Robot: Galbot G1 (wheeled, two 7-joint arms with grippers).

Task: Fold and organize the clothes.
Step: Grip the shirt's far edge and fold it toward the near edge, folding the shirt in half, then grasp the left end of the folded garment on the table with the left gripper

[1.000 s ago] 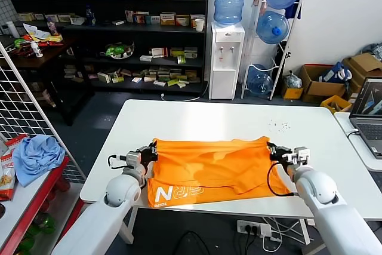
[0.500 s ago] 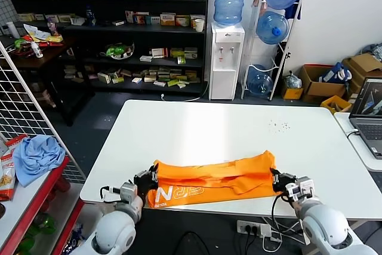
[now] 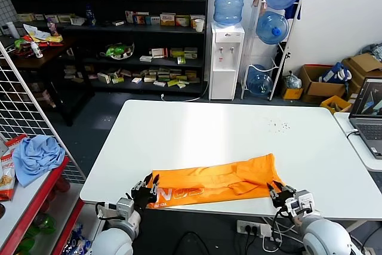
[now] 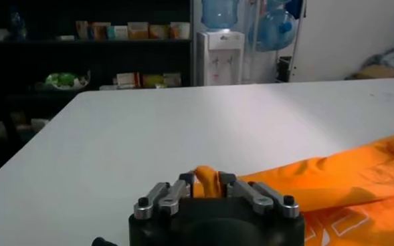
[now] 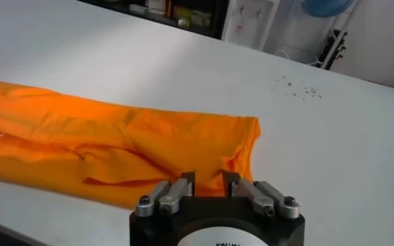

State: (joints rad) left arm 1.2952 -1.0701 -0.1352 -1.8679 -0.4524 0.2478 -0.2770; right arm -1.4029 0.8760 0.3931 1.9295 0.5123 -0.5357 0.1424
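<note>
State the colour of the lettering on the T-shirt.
White, on the bright orange T-shirt near the left gripper; the head view shows it best.

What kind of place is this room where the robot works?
Probably a lab or office set up like a small shop or storeroom: dark shelves of packaged goods, a water dispenser with spare bottles, cardboard boxes, and a white table.

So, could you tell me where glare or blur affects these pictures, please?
Head view: glare on the white table behind the orange T-shirt; lettering readable. Left wrist view: left gripper open around orange fabric is sharp, the shelves behind are dim and soft. Right wrist view: right gripper sharp, table evenly lit.
</note>
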